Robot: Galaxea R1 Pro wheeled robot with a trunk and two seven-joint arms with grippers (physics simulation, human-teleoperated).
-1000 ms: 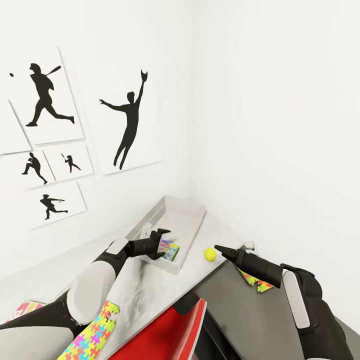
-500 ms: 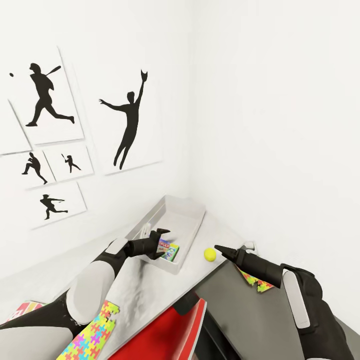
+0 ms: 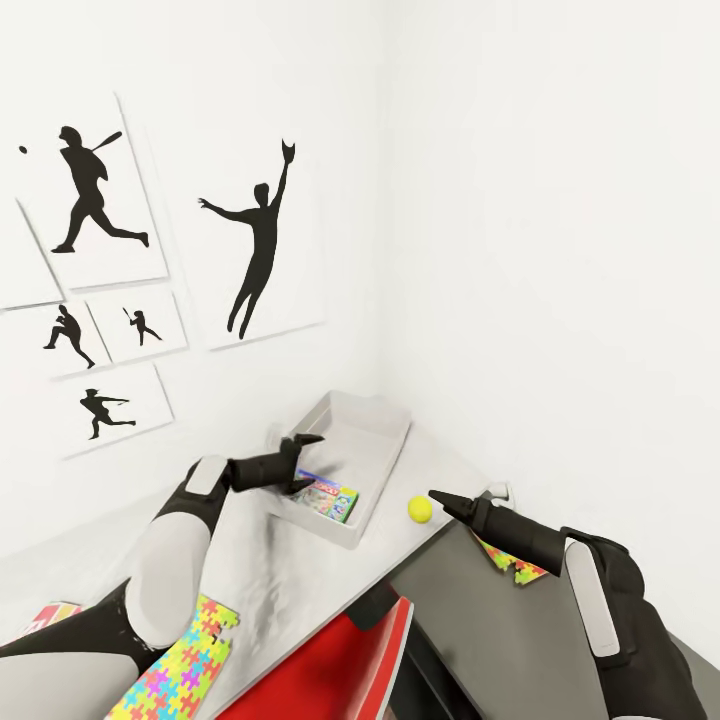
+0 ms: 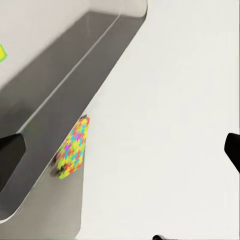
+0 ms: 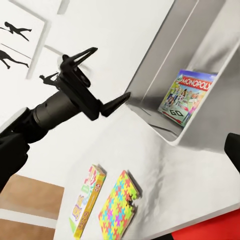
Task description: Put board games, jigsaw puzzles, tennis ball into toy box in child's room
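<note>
- Head view: the toy box (image 3: 385,425), a shallow grey bin, sits at centre frame in the corner of the pale table (image 3: 300,590). Two board games lie flat inside it, so those toys count as done. The left gripper (image 3: 297,462) hovers at the box's near-left rim, jaws spread wide and empty. The tennis ball (image 3: 420,509) rests on the table right of the box, just ahead of the right gripper (image 3: 436,496), whose fingers are spread wide open, holding nothing. One jigsaw puzzle (image 3: 175,668) lies at lower left, another (image 3: 515,566) under the right arm; a red-and-white game's corner (image 3: 45,615) shows at far left.
- Left wrist view: the puzzle (image 4: 71,147) shows at centre-left beside the box wall (image 4: 60,100); dark fingertips (image 4: 10,150) at both frame edges stand wide apart.
- Right wrist view: the game (image 5: 187,95) lies in the box at right. Another board game (image 5: 86,200) and the puzzle (image 5: 117,205) lie side by side on the table at bottom. Most toys seem left to move.
</note>
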